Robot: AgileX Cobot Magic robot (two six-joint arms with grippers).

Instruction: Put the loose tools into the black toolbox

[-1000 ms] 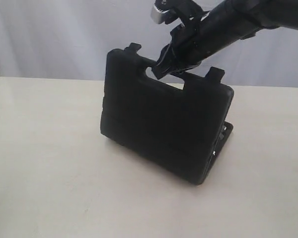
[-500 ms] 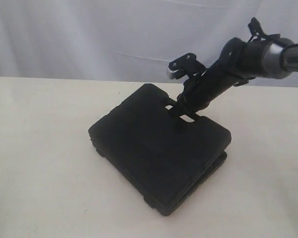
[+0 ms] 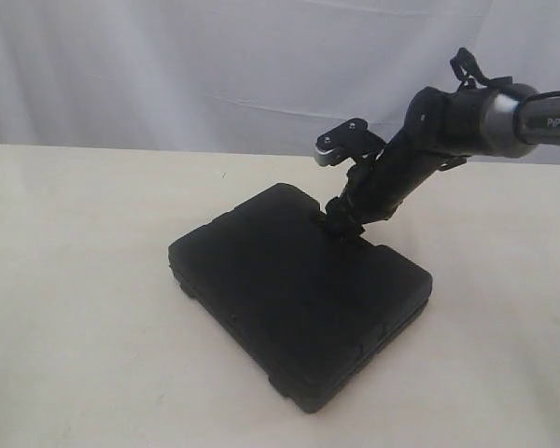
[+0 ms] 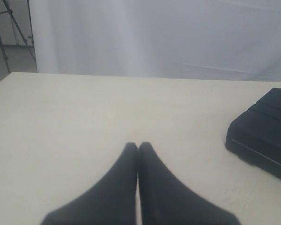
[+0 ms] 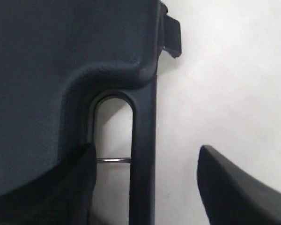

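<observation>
The black toolbox (image 3: 289,299) lies flat and closed on the beige table (image 3: 75,280). My right gripper (image 3: 341,224) is at its far edge, over the carry handle. In the right wrist view the right gripper (image 5: 146,149) is open, and the handle bar (image 5: 144,108) runs between its two fingers without being pinched. The left gripper (image 4: 138,145) is shut and empty, well up over bare table, with a corner of the toolbox (image 4: 262,136) off to its side. No utility knife, tape measure, tape roll or pliers shows in any view.
A white curtain (image 3: 168,65) hangs behind the table's far edge. A tripod leg (image 4: 0,18) stands beyond the table corner in the left wrist view. The left arm does not appear in the exterior view.
The toolbox lid swung down from nearly upright to flat and closed. My right gripper came down with it, staying at the handle.
</observation>
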